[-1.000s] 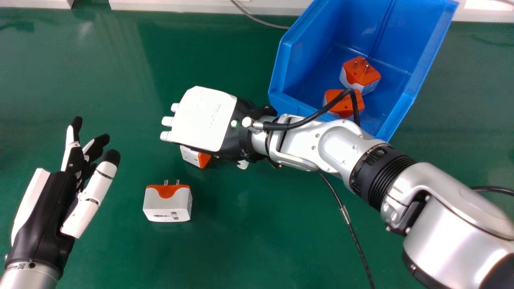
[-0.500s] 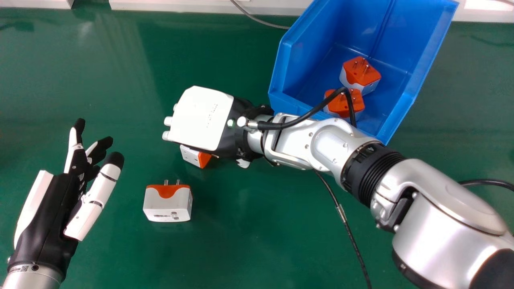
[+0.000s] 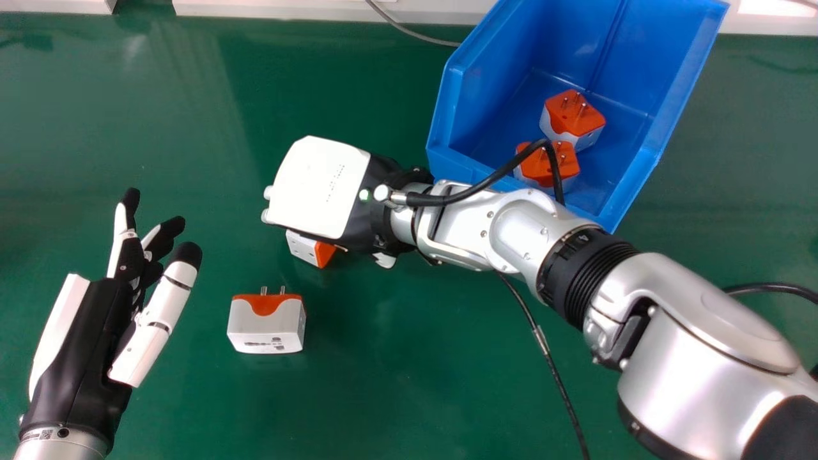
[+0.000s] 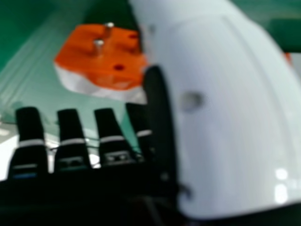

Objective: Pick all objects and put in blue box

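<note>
Head view: a glossy green tabletop (image 3: pixel 396 383) spreads beneath everything. Across it, from the right, comes the silver right arm (image 3: pixel 709 364). Beyond the arm sits an open blue plastic box (image 3: pixel 562 38), right of centre near the table's far side.

The left hand (image 3: pixel 83 351) is at the left, its fingers relaxed and its thumb held apart, with nothing between them. The right hand (image 3: pixel 319 185) is left of the box, its white back up; in the right hand view its fingers are extended, black tips spaced out, gripping nothing.

Next in size come the orange-and-white plug adapters. Two lie in the box, the farther adapter (image 3: pixel 571 121) and the nearer adapter (image 3: pixel 537 167), orange faces up. A partly hidden adapter (image 3: pixel 307 248) shows from under the right hand's edge, and a fully visible adapter (image 3: pixel 265 326) rests on the tabletop, near the partly hidden one.

Smallest are that last adapter's metal prongs (image 3: pixel 263 291), pointing toward the table's far side.
</note>
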Available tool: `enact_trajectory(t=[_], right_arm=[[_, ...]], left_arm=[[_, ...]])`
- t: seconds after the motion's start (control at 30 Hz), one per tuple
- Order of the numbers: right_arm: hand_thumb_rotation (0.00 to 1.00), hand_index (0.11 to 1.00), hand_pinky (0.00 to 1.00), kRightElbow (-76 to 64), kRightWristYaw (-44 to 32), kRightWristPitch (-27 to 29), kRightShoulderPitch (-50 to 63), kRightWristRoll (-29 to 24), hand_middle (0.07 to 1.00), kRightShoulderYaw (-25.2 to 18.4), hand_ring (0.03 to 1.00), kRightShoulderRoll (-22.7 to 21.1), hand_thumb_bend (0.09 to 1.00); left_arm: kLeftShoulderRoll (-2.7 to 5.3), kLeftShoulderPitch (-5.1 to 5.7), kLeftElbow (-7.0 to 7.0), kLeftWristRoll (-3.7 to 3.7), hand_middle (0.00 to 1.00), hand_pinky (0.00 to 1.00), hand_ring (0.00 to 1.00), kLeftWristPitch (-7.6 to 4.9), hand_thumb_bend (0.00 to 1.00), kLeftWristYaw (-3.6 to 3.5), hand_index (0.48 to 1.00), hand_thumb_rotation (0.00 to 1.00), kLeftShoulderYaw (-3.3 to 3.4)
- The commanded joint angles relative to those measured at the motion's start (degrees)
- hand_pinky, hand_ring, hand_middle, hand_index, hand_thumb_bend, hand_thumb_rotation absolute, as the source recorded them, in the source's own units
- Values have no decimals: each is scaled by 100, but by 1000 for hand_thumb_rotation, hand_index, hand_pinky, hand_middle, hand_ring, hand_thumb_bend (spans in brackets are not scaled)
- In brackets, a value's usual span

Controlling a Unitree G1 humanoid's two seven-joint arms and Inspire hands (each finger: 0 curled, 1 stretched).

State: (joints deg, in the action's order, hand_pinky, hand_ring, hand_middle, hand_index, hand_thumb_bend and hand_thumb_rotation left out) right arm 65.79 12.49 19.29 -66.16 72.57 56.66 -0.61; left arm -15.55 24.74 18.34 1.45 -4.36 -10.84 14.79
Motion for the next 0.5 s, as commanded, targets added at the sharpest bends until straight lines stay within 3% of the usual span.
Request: enact_trajectory(t=[0.0, 0.23, 0.3, 0.37, 0.4, 0.47], right_arm=[[3, 826, 754, -28, -2, -54, -209, -142, 860, -25, 840, 70, 654], [25, 799, 759, -12, -106, -171, -143, -210, 831, -65, 815, 162, 665], [18, 715, 729, -5, -107, -224, -67, -341, 773, -173, 774, 195, 632], [100, 551, 605, -13, 288, -331, -15, -208, 646, -34, 627, 165, 545], [111, 522, 558, -8, 400, -307, 8, -233, 618, -33, 583, 149, 530], [36, 492, 493, -4, 522, -268, 49, -328, 546, -84, 521, 123, 528]], left_arm=[[28, 72, 206, 31, 937, 944, 945, -1, 395, 52, 911, 875, -16], [87, 139, 419, 16, 942, 961, 952, 223, 403, 39, 918, 884, -47], [102, 138, 422, 15, 942, 971, 956, 209, 403, 37, 918, 884, -57], [112, 161, 461, 45, 945, 977, 962, 223, 408, 36, 919, 885, -77], [119, 172, 474, 63, 945, 976, 961, 214, 405, 41, 921, 886, -88], [141, 206, 524, 99, 942, 968, 957, 207, 388, 55, 921, 882, -115]])
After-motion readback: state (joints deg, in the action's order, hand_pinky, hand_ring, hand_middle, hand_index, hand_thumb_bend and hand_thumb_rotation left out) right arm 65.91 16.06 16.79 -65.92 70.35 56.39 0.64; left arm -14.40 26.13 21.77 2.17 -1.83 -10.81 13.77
